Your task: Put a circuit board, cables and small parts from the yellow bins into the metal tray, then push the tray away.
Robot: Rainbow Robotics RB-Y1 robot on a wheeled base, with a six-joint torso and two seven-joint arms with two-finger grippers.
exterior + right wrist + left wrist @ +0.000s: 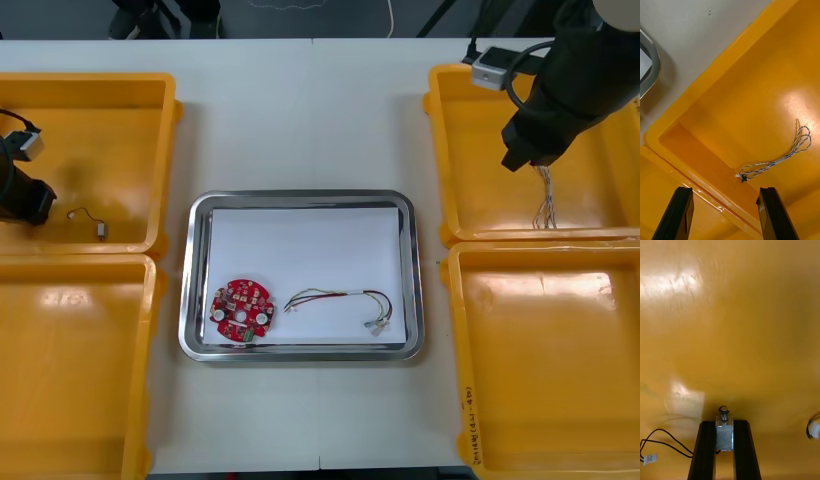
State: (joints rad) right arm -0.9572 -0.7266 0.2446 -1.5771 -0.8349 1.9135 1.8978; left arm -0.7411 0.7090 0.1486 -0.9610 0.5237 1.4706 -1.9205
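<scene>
A circuit board [242, 310] and red-yellow cable [340, 300] lie in the metal tray [300, 197]. Beyond, the left gripper [724, 425] pinches a small metal part [724, 437], perhaps off the yellow bin [100, 150] floor; the right gripper [724, 191] gapes empty over a blue and white cable [778, 161].

Your left arm [18, 188] reaches in low at the front view's left edge. Its pincer [724, 427] has both black fingers [707, 450] clamped on a small metal part [724, 435]. Your right arm [570, 90] slants down from the far right. Its pincer [725, 192] is spread wide, holds nothing and seems to hang clear of any surface.
</scene>
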